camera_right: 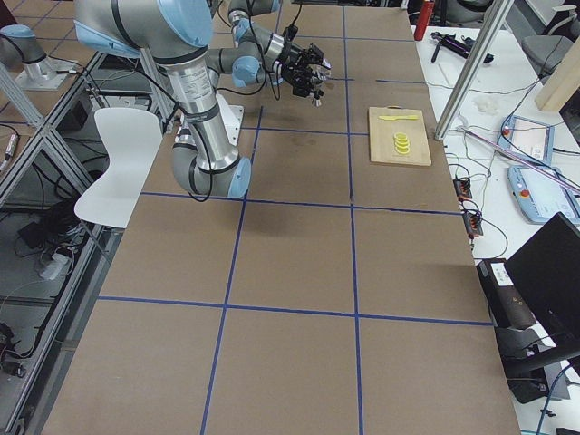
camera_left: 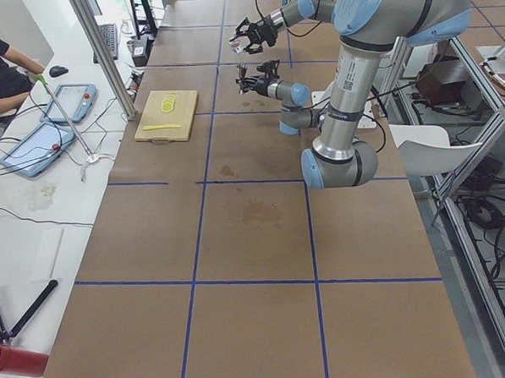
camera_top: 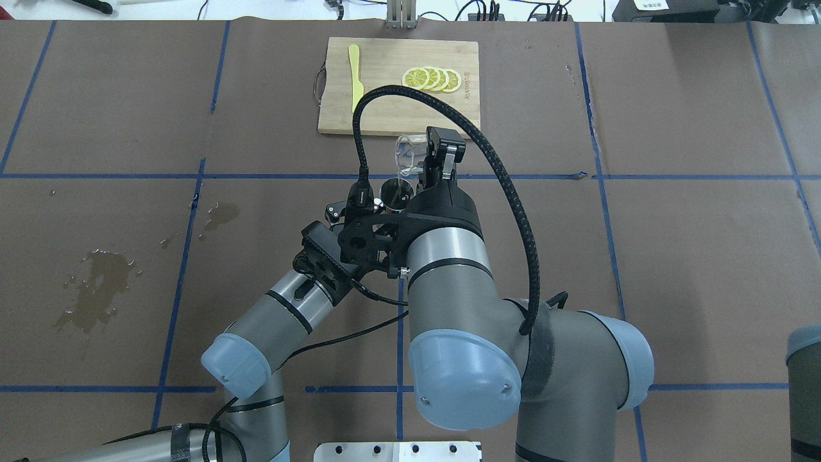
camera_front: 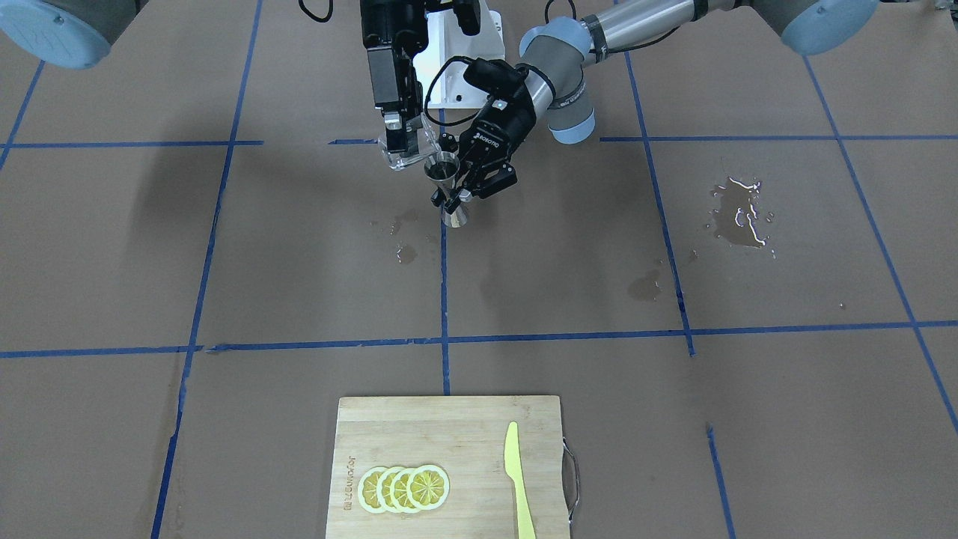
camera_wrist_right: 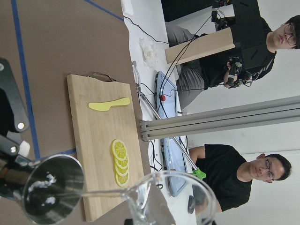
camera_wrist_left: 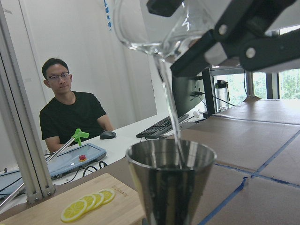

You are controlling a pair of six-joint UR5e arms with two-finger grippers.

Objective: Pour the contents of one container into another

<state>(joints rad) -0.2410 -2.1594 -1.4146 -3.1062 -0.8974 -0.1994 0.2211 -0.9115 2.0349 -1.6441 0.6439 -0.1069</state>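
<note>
The clear glass cup (camera_front: 410,152) hangs tilted in the air, lip down, with my right gripper (camera_front: 400,138) shut on it. A thin stream of water (camera_wrist_left: 170,108) runs from its lip into the steel jigger (camera_front: 447,187). My left gripper (camera_front: 458,193) is shut on the jigger's narrow waist and holds it upright well above the table. From overhead the cup (camera_top: 408,156) sits just beyond the jigger's open mouth (camera_top: 396,193). The left wrist view has the jigger (camera_wrist_left: 171,187) close below the cup (camera_wrist_left: 159,28). In the right wrist view water splashes inside the jigger (camera_wrist_right: 51,187).
A wooden cutting board (camera_front: 419,427) with lemon slices (camera_front: 404,488) and a yellow knife (camera_front: 518,479) lies at the table's far side. Water puddles (camera_front: 741,213) and wet spots (camera_front: 404,253) mark the brown paper. Operators sit beyond the board.
</note>
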